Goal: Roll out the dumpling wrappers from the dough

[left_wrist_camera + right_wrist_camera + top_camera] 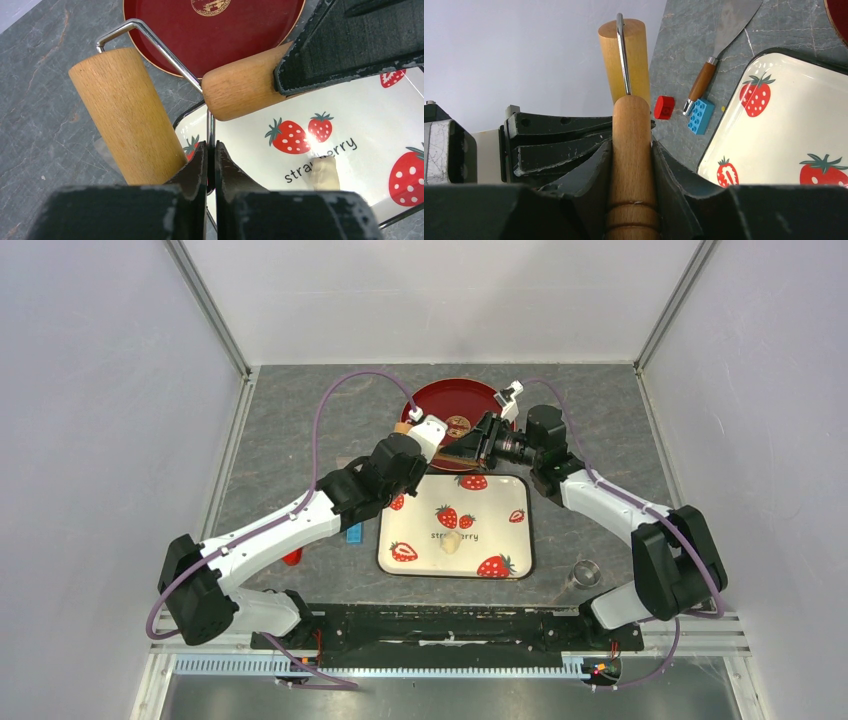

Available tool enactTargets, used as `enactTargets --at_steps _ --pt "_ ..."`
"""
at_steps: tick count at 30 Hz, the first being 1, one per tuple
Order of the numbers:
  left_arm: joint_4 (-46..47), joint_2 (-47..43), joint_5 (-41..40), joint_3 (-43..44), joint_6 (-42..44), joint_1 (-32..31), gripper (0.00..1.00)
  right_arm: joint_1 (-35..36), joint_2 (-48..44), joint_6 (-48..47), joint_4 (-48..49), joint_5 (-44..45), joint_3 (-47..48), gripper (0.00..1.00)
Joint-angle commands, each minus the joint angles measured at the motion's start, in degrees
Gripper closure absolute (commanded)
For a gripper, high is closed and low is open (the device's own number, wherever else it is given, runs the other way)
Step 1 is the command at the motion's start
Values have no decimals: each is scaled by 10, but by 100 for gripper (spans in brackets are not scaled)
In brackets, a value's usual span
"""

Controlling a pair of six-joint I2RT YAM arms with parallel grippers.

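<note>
A small pale lump of dough [452,543] lay near the middle of the strawberry tray [425,535], not yet flattened; no wrappers were visible. The dough partly covered the word "strawberry" printed in dark letters on the tray. Just above the tray's far edge both arms met at a wooden roller [125,115] held clear of the surface. The left gripper [211,150] was clamped tight on the roller's thin wire frame [160,47]. The right gripper [631,155] was closed around its wooden handle [240,90], fingers pressing on both sides. This looked like a handover, moving the roller into a firmer grip for rolling. Beyond the tray's far edge sat a red plate [440,400] with a gold emblem, its lettering too small to read
</note>
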Motion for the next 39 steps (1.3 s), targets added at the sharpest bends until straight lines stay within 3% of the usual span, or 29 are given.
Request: enactTargets --at_steps 1,5,8,11,17,23,32,39 --pt "36 -15 -7 13 -19 -6 78 3 6 -5 24 2 17 100" --pt "40 -16 40 17 -61 -4 31 3 4 -43 -28 9 31 100" --pt "42 -15 87 22 -128 4 18 1 0 -116 -117 33 64 100" --pt "48 -11 184 25 -181 46 16 -2 -3 -194 -220 59 107 100" --pt "79 2 416 13 -335 209 15 -19 -13 -278 -353 86 151 100" --pt "40 49 552 -9 -378 315 14 -22 -24 -385 -486 94 191 100" --pt "-92 132 553 -40 -293 342 14 -2 -50 -473 -626 72 209 100" --pt "-171 216 490 -15 -245 342 17 44 -91 -486 -617 48 136 100"
